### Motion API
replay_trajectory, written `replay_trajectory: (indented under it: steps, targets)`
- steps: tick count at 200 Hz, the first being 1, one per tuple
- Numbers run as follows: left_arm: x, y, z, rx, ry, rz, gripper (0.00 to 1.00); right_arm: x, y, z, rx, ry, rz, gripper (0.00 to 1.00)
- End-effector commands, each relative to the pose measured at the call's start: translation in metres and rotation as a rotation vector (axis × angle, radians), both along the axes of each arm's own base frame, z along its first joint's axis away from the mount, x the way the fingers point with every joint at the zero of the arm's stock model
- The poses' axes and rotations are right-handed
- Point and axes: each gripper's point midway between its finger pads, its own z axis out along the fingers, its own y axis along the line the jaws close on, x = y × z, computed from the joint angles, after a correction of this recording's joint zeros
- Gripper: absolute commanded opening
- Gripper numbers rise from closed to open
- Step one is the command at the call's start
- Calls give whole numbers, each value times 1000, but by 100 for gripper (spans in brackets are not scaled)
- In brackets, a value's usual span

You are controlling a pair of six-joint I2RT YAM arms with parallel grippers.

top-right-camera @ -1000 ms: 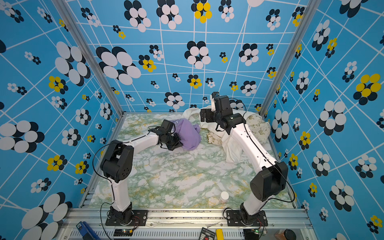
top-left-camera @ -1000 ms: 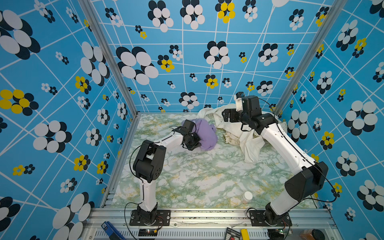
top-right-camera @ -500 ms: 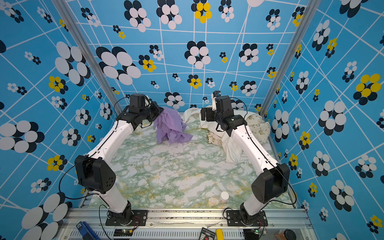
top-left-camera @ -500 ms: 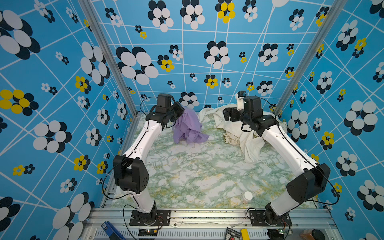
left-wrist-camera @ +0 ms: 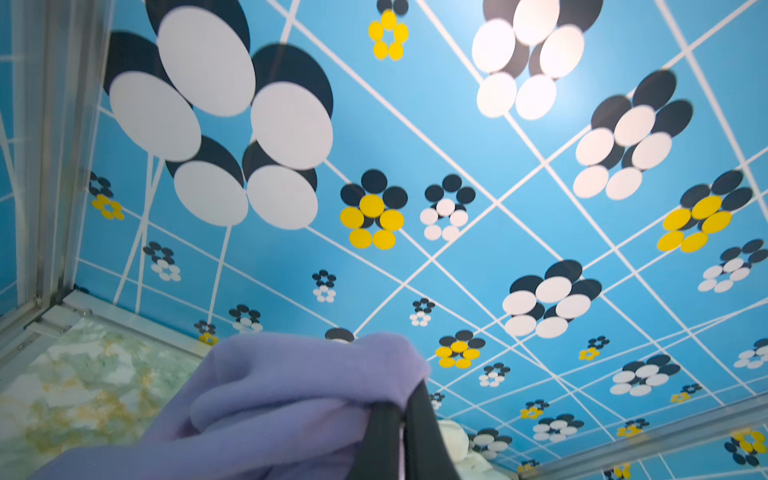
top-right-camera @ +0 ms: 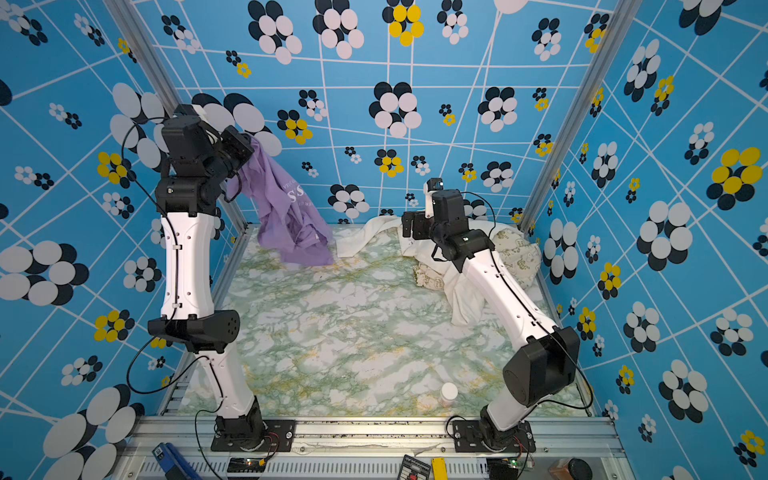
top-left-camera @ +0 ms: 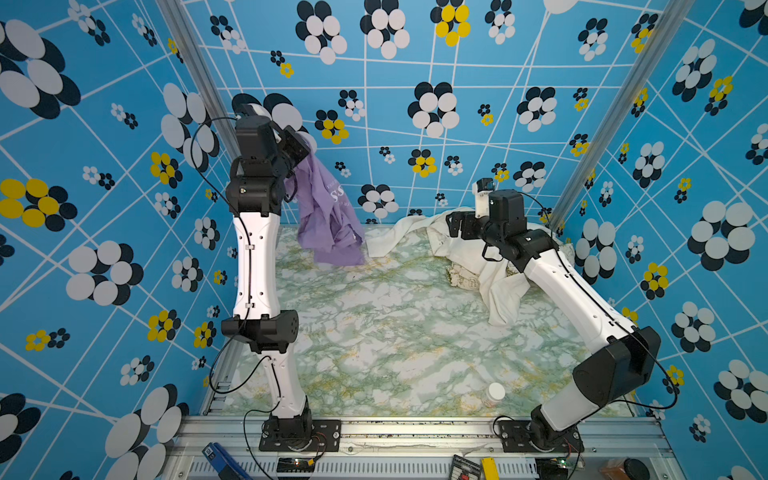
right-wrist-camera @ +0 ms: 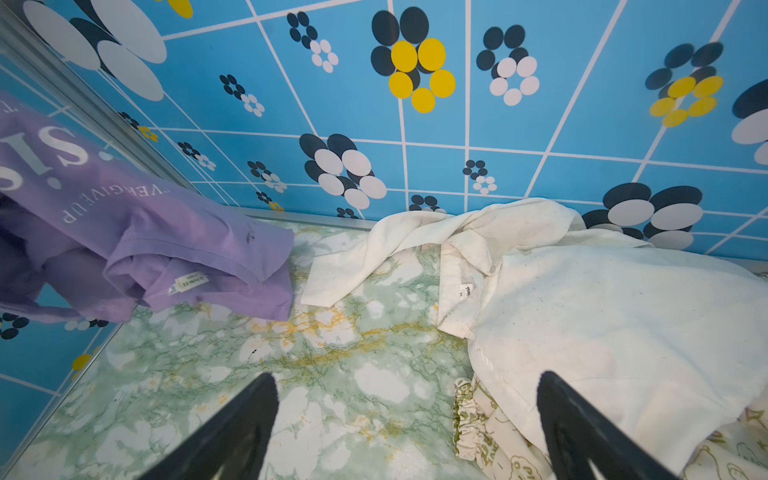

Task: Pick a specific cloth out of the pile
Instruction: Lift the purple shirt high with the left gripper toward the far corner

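Pinches the cloth (top-left-camera: 328, 220) in the left gripper (top-left-camera: 304, 154), jaws pressed together on a bunched fold, raised high at the far left corner. Drapes the lavender fabric down from that grip, white lettering showing, with the lowest fold down close to the bench (top-left-camera: 395, 332) at far left; cannot tell contact with the surface from these views. Leaves the pile (top-left-camera: 498, 286) at far right, the cream-white cloth (right-wrist-camera: 602, 311) on top and the beige cartoon-printed cloth (top-right-camera: 515, 249) peeking out from under it. Parks the right gripper (right-wrist-camera: 407, 378) at the left edge of that heap, jaws spread wide and empty. Looks like the lifting-clear step, nearly done. To finish well: hold the pinch firm, with only one fold clamped and the rest hanging by its own weight. Carry the garment leftward and nearward, away from the cream sleeve lying just beside its hem, to avoid snagging it or dragging it along. Move smoothly, without swinging the loose tail into the left wall. Lower onto open bench well apart from the heap before parting the jaws.
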Motion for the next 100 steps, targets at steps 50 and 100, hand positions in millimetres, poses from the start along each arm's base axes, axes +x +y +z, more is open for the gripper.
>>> replay_trajectory:
  steps: [50, 100]
  targets:
    - [8, 24, 12, -60, -62, 5, 0, 7, -6, 21, 3, -69, -16, 99]
    - [16, 6, -1, -87, -30, -88, 0, 10, -3, 21, 12, -66, -3, 99]
